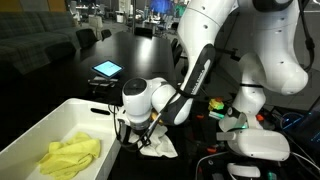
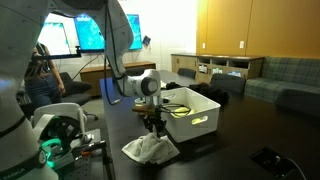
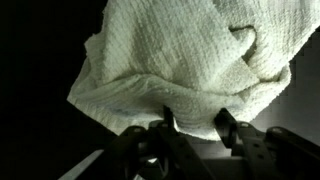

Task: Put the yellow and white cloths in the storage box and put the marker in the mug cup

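The white cloth (image 3: 190,60) lies crumpled on the dark table beside the storage box (image 1: 60,108), and shows in both exterior views (image 1: 158,146) (image 2: 150,150). My gripper (image 3: 195,125) points down onto it. A fold of cloth sits between the two fingers, which are closing on it from either side. The yellow cloth (image 1: 70,155) lies inside the white box (image 2: 195,100). I cannot make out the marker or the mug cup in any view.
A lit tablet (image 1: 107,69) lies on the table behind the box. A white machine with green lights (image 1: 240,125) (image 2: 50,150) stands close to the arm's base. Cables hang from the arm near the cloth.
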You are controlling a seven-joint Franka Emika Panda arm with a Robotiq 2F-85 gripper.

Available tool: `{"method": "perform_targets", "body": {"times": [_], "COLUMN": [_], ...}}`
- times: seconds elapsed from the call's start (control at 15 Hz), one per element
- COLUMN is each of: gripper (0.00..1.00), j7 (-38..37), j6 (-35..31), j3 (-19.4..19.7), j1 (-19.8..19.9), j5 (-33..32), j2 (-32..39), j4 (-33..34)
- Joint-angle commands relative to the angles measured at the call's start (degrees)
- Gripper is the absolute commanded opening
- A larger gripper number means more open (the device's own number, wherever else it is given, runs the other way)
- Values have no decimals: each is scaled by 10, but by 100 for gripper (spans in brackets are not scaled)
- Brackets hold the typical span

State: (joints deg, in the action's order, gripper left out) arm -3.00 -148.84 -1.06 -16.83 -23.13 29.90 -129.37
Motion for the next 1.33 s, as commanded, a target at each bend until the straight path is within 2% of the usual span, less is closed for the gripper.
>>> {"method": "perform_targets", "body": {"times": [0.0,0.13,0.47,0.67,1.13,1.2,1.27], "gripper": [14,0,2,2,2,2,2], "j7": [-34,-45,-86,-153,-290,-310,-318], "j6": [-17,-18,-24,-35,-43,-48,-45], "j3": [22,28,51,65,39,60,56], "j1": [-19,-26,-52,-75,-60,-83,-80], "j5": [-34,-49,-106,-161,-253,-261,-262], "j2": [0,-3,-27,-66,-209,-229,-259], "j4": [0,-2,-15,-31,-79,-86,-98]}}
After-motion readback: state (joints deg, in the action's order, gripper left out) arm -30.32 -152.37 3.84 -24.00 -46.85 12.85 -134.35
